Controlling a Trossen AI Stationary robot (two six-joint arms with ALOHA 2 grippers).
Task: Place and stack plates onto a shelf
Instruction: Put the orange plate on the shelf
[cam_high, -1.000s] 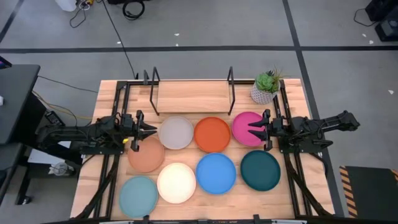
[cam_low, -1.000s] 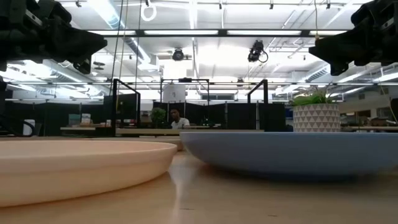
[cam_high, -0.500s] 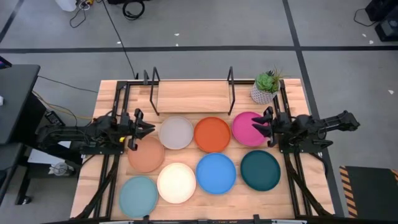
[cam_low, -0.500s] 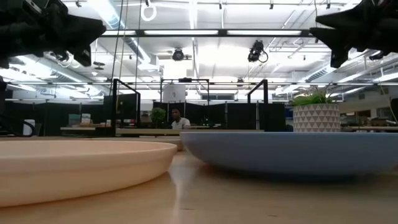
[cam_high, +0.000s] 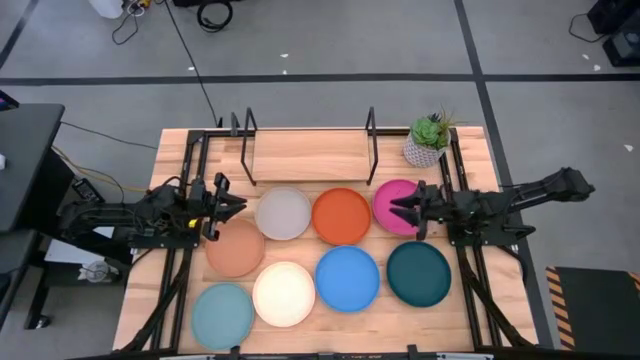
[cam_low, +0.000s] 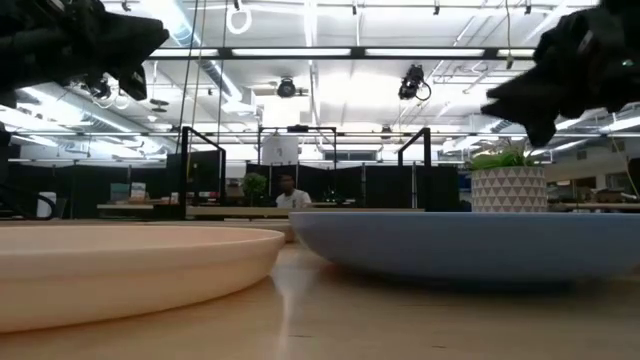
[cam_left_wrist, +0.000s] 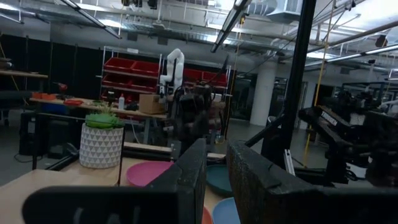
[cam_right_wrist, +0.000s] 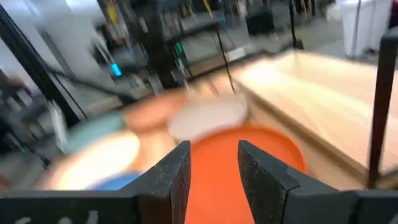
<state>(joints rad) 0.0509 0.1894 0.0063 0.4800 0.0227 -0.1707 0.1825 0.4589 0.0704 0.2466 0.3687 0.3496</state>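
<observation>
Eight plates lie flat on the table in the high view: grey (cam_high: 283, 213), orange (cam_high: 342, 216) and magenta (cam_high: 399, 192) in the far row, terracotta (cam_high: 236, 250), blue (cam_high: 347, 278) and dark teal (cam_high: 419, 273) in front of them, cream (cam_high: 284, 294) and light teal (cam_high: 222, 314) nearest. The shelf (cam_high: 307, 155) stands at the far edge with nothing on its board. My left gripper (cam_high: 238, 207) hovers open between the grey and terracotta plates. My right gripper (cam_high: 393, 206) hovers open above the magenta plate, pointing toward the orange one (cam_right_wrist: 249, 149).
A small potted plant (cam_high: 428, 140) stands right of the shelf, just beyond the magenta plate. Black rails run along both table sides under the arms. In the low view the cream plate (cam_low: 130, 265) and blue plate (cam_low: 470, 245) fill the foreground; a person sits far behind.
My right gripper has reached toward the table's left, slightly further over the magenta plate, and has tipped its fingers downward. It stays above the plate. No plate has moved.
</observation>
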